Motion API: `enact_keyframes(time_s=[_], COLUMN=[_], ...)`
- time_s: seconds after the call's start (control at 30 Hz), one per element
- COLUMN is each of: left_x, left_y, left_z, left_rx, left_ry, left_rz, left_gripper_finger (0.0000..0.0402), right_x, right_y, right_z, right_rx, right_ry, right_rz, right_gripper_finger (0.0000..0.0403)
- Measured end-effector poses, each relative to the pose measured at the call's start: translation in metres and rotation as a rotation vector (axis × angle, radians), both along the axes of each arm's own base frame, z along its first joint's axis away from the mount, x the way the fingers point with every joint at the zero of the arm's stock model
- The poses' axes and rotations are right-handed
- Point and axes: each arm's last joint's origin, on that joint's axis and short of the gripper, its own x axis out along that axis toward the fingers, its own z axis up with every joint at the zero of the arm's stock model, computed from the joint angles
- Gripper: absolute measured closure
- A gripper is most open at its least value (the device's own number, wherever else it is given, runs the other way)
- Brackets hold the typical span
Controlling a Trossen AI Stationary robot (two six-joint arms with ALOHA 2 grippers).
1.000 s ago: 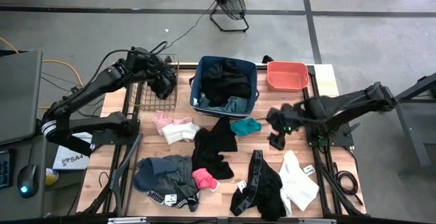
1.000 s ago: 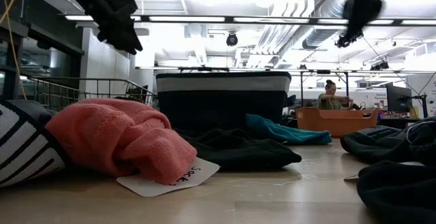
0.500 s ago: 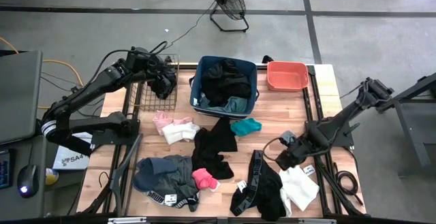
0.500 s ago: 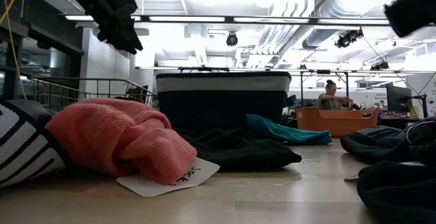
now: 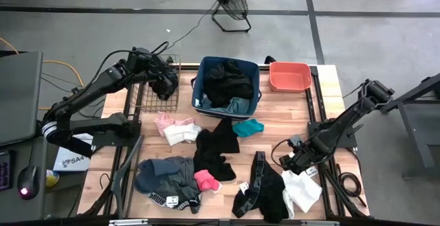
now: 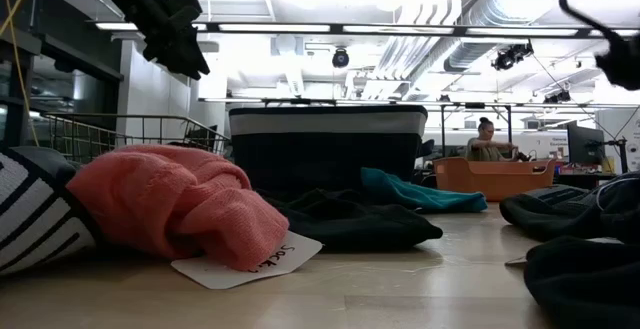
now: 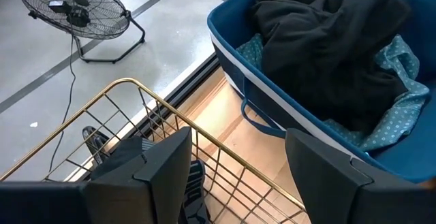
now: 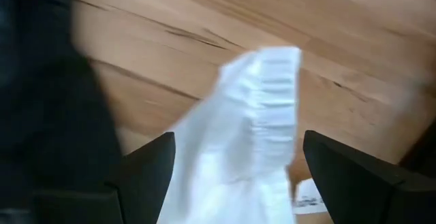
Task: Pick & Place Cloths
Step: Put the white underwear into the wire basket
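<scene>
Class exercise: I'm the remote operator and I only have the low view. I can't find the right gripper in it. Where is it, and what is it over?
Observer: The right gripper hangs low over the white cloth at the table's right front.
Operator: Are its fingers open?
Observer: Yes, open and empty, the white cloth's edge between them.
Operator: And the left gripper?
Observer: The left gripper is open over the wire basket, beside the blue bin.
</scene>
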Motion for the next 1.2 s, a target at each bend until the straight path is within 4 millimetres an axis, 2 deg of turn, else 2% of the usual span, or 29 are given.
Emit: enact_keyframes(time_s=[0.23,0.4,0.67,1.07,1.2], left_x=[0.0,0.0,0.0,0.0,0.0], left_y=[0.0,0.0,0.0,0.0,0.0], left_z=[0.0,0.0,0.0,0.0,0.0], left_rx=[-0.001,-0.005,-0.007,-0.007,-0.006], left_ry=[-0.001,-0.004,-0.005,-0.006,-0.006], left_rz=[0.001,0.005,0.006,0.006,0.006], left_gripper_finger=[0.0169,0.0169,0.0169,0.0169,0.0169], right_x=[0.003,0.008,0.008,0.008,0.009], right_y=[0.004,0.007,0.006,0.005,0.004], right_z=[-0.015,-0.016,-0.018,-0.018,-0.018], right_rx=[0.0,-0.009,-0.02,-0.047,-0.08], right_ry=[0.067,0.012,0.022,0.013,-0.008], right_rz=[0.021,0.059,0.084,0.159,0.179], right_gripper_finger=[0.0091,0.012,0.0209,0.038,0.0397])
